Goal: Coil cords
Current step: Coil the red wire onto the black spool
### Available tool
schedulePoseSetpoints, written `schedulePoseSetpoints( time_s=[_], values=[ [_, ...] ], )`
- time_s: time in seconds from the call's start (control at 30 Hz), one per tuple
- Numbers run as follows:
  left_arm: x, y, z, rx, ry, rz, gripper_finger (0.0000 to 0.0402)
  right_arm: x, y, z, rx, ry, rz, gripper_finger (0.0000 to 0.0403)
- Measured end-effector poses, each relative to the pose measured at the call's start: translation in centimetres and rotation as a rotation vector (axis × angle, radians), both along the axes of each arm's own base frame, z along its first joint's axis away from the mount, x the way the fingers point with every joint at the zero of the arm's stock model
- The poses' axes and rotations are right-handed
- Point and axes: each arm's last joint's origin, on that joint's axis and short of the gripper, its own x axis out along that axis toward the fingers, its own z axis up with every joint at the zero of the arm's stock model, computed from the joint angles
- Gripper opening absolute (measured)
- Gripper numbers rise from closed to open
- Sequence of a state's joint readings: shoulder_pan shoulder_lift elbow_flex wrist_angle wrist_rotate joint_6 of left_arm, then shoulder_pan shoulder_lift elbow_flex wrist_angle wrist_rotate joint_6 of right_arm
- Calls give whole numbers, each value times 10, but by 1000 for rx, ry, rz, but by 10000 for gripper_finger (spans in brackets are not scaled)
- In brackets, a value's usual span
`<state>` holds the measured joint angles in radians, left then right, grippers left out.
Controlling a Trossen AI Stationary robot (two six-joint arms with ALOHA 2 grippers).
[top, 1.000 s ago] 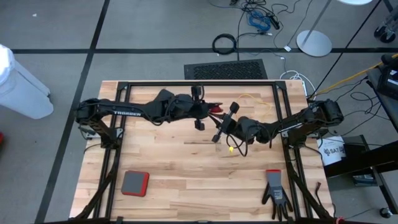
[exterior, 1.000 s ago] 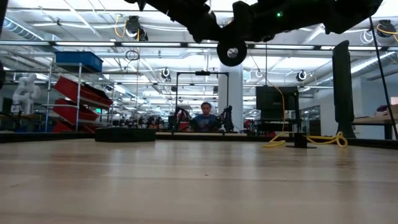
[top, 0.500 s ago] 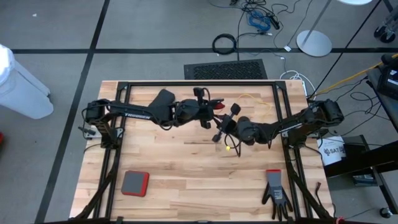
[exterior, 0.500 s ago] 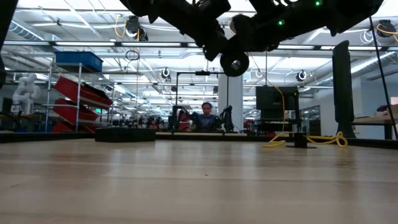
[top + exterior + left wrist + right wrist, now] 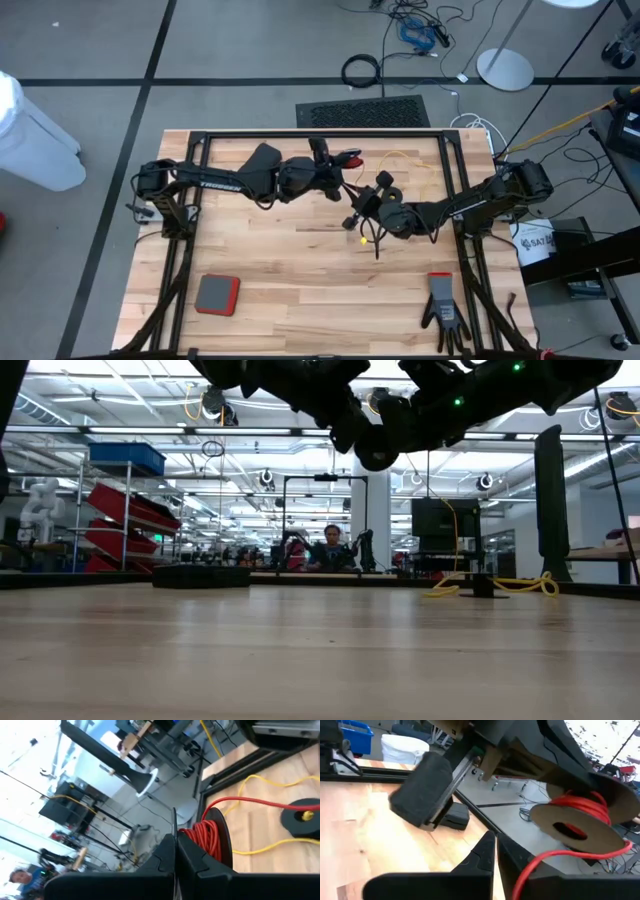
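On the wooden counter [image 5: 290, 260], both arms meet at the upper centre of the high view, working in the air on the red cord. The left claw [image 5: 330, 180] is pinched shut at the rim of a reel wound with red cord [image 5: 212, 837]. The right claw [image 5: 372, 203] is also closed, seemingly near a black reel [image 5: 384, 180], with the yellow cord [image 5: 400, 157] trailing toward the counter's upper right edge. Winding seems underway; next, the slack yellow line likely needs turning onto its reel without tangling the red strand.
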<state>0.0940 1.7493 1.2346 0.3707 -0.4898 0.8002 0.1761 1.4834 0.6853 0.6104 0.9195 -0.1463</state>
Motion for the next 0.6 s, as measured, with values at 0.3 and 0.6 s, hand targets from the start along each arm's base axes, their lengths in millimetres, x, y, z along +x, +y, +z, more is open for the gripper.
schedulePoseSetpoints(
  time_s=[0.3, 0.6],
  values=[
    [-3, 1, -11, 114, 97, -43, 1, -5, 13, -1, -25, 6, -77, 36],
    [-6, 0, -21, 211, 162, -77, 1, -8, 25, -1, -25, 6, -60, 32]
  ],
)
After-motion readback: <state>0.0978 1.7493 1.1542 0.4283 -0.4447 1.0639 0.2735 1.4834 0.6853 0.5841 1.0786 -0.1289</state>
